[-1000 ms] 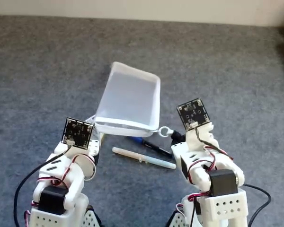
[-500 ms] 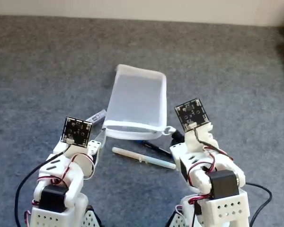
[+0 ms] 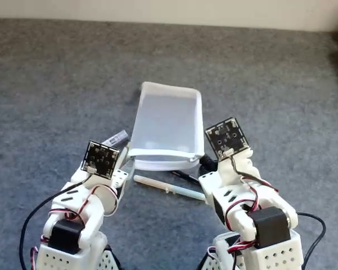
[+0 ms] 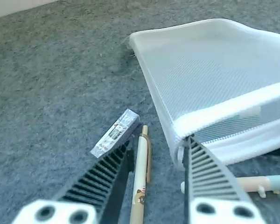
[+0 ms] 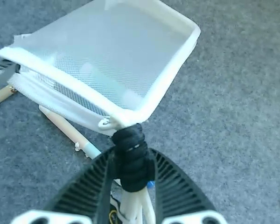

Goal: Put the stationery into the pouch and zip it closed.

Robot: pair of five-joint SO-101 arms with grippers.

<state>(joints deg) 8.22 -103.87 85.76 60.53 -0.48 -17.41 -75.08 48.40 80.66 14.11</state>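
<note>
The white mesh pouch point(image 3: 168, 121) lies mid-table with its open mouth toward the arms. My right gripper point(image 5: 130, 157) is shut on the black zipper pull point(image 5: 131, 144) at the mouth's corner, by the pouch point(image 5: 114, 60). My left gripper point(image 4: 158, 145) stands open at the other corner of the pouch point(image 4: 214, 79), one finger against the mouth's rim. A beige pen point(image 4: 141, 172) lies between its fingers, and a small boxed eraser point(image 4: 115, 133) sits just beyond. A white pen point(image 3: 170, 187) and a black pen point(image 3: 187, 176) lie in front of the mouth.
Grey carpet point(image 3: 56, 84) covers the table all around the pouch, with open room to the far left, the far right and behind it. The eraser point(image 3: 116, 138) lies left of the pouch. A pale wall edge runs along the back.
The pouch has swung and slid to the right, with the right gripper holding its pull. The left arm has moved to the right, to the mouth's left corner.
</note>
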